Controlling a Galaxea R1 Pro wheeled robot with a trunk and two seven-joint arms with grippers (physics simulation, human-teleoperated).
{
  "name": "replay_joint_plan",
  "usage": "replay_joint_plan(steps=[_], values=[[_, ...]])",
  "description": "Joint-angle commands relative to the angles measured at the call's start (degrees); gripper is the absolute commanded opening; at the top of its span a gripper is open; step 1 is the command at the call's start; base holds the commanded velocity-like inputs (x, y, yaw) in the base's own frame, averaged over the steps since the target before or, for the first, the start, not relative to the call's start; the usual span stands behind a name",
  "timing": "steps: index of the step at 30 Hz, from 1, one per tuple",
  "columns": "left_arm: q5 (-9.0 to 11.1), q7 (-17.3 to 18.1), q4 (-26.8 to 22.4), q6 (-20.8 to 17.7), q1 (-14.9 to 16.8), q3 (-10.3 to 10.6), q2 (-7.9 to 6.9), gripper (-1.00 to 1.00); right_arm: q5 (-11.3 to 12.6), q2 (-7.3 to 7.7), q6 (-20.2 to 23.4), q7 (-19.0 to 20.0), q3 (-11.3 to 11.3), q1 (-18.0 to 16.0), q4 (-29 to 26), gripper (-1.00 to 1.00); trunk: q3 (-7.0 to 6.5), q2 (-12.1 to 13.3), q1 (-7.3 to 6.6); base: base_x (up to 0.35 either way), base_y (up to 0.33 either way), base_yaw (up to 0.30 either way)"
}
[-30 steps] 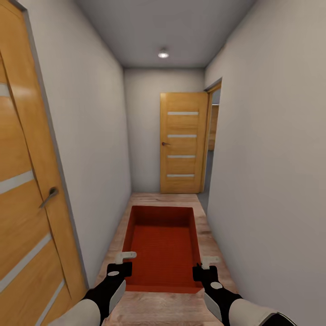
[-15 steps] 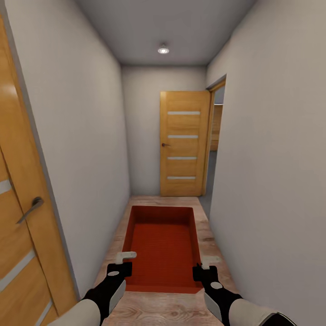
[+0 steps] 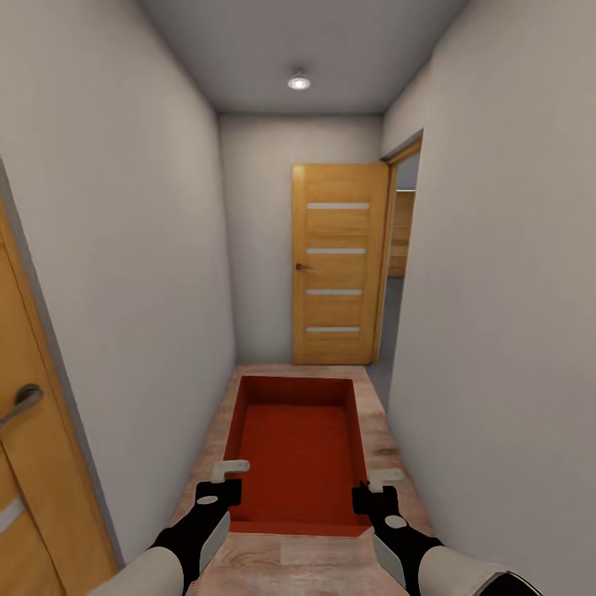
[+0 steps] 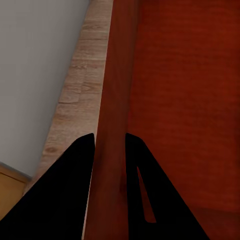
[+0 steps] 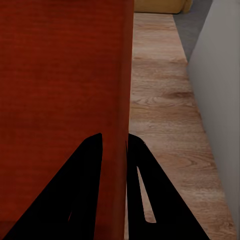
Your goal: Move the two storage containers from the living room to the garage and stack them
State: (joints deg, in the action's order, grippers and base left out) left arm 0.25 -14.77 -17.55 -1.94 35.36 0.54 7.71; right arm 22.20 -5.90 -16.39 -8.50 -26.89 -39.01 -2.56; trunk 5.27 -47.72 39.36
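Midway down a narrow white corridor, the robot carries one orange-red storage container (image 3: 298, 451) ahead of its trunk, the left gripper (image 3: 222, 484) clenched on its left wall, the right gripper (image 3: 374, 488) on its right wall. Over the past second the near side door (image 3: 25, 463) has slid toward the picture's edge and the far wooden door (image 3: 338, 263) looms larger: the base is advancing, the grasp unchanged, the garage likely ahead.
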Motion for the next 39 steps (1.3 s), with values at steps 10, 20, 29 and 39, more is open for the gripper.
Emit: replay_joint_plan(steps=[10, 20, 29, 39], values=[[-0.9, -0.4, -1.8, -0.2, 0.1, -1.3, -0.5, -1.0, 0.7, 0.02, -0.1, 0.1, 0.4, 0.0, 0.1, -1.0, 0.1, -0.1, 0.04, 0.324, 0.0, 0.0], [-0.9, -0.4, -1.8, -0.3, 0.1, -1.3, -0.5, -1.0, 0.7, 0.02, -0.1, 0.1, 0.4, 0.0, 0.1, -1.0, 0.1, -0.1, 0.04, 0.324, 0.0, 0.0], [-0.9, -0.4, -1.8, -0.3, 0.1, -1.3, -0.5, -1.0, 0.6, 0.02, -0.1, 0.1, 0.4, 0.0, 0.1, -1.0, 0.1, -0.1, 0.04, 0.324, 0.0, 0.0], [-0.9, -0.4, -1.8, -0.2, 0.1, -1.3, -0.5, -1.0, 0.7, 0.02, -0.1, 0.1, 0.4, 0.0, 0.1, -1.0, 0.1, -0.1, 0.04, 0.324, 0.0, 0.0]])
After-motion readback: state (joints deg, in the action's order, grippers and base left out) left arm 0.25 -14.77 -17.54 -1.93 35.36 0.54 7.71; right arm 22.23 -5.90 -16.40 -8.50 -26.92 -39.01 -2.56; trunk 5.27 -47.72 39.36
